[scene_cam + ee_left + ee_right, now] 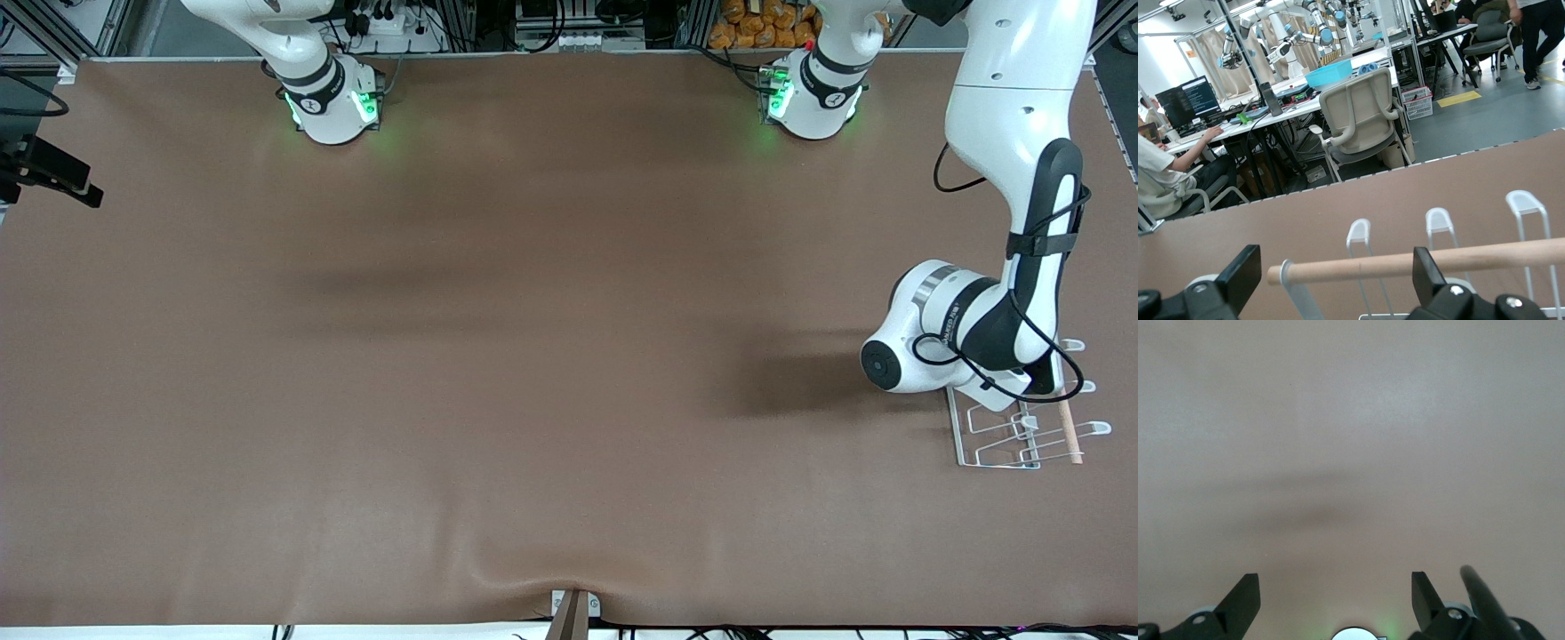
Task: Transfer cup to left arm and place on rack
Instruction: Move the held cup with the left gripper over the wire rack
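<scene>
Brown bench (498, 356), bare but for the wire rack (1013, 440) at the left arm's end. Your left gripper (1331, 277) sits low at the rack's wooden rod (1405, 264), fingers spread, holding nothing. Cup not visible anywhere; placement unconfirmed. Right gripper (1335, 597) waits, fingers spread.

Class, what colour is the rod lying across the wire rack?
Light wood, the rod; clearest in the left wrist view.

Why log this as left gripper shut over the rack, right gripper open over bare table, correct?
Not quite: the left gripper is open, not shut; the left wrist view shows its fingers spread over the rack. The right gripper is open over bare table.
</scene>
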`<action>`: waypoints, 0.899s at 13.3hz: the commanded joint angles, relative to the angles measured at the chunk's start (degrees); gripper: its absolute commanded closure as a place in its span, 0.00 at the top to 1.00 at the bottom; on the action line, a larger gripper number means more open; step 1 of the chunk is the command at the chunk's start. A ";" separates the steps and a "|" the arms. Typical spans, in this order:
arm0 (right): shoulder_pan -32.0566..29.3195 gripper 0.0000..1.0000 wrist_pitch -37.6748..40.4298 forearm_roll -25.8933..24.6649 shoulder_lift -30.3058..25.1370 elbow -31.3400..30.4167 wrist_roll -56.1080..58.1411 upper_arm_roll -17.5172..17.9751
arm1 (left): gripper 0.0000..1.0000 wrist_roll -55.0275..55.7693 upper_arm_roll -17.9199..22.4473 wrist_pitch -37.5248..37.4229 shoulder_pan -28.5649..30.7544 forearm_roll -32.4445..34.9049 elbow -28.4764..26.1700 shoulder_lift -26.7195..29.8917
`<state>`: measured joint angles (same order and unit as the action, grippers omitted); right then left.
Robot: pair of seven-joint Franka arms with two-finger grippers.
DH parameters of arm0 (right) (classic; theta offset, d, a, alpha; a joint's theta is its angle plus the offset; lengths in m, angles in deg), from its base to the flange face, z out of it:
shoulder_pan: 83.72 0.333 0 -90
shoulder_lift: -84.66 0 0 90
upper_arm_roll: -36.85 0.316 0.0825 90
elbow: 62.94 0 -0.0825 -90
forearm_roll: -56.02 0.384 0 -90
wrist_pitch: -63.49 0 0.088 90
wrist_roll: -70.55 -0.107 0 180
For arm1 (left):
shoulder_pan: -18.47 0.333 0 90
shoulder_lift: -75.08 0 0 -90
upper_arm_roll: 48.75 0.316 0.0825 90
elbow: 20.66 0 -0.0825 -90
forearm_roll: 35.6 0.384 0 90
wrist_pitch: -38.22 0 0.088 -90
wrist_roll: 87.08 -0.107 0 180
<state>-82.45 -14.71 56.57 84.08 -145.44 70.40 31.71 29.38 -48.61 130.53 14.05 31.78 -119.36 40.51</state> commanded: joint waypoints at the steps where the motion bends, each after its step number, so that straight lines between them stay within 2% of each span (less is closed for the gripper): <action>1: 0.57 1.00 0.86 -1.08 -0.30 0.49 1.03 -0.22 | 1.00 -7.97 -0.40 0.41 0.81 0.65 1.14 3.09; 7: 0.40 1.00 0.77 -1.08 -0.30 0.93 0.76 -0.30 | 1.00 -22.84 -1.45 2.00 1.69 -5.31 6.58 4.15; 8: 0.40 1.00 0.77 -1.08 -0.30 0.93 0.76 -0.30 | 1.00 -26.69 -1.54 2.00 1.69 -8.38 9.29 4.15; 10: 0.66 1.00 0.77 -1.08 -0.30 0.93 0.68 -0.22 | 1.00 -41.94 -1.45 1.91 1.78 -16.19 13.96 5.03; 12: 0.49 1.00 0.77 -0.90 -0.30 0.84 0.68 -0.22 | 1.00 -48.59 -1.19 1.91 1.78 -20.70 14.59 5.65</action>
<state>-82.44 -14.63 56.56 84.08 -145.12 70.74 31.74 -12.76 -49.58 132.48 15.26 14.71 -105.93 45.20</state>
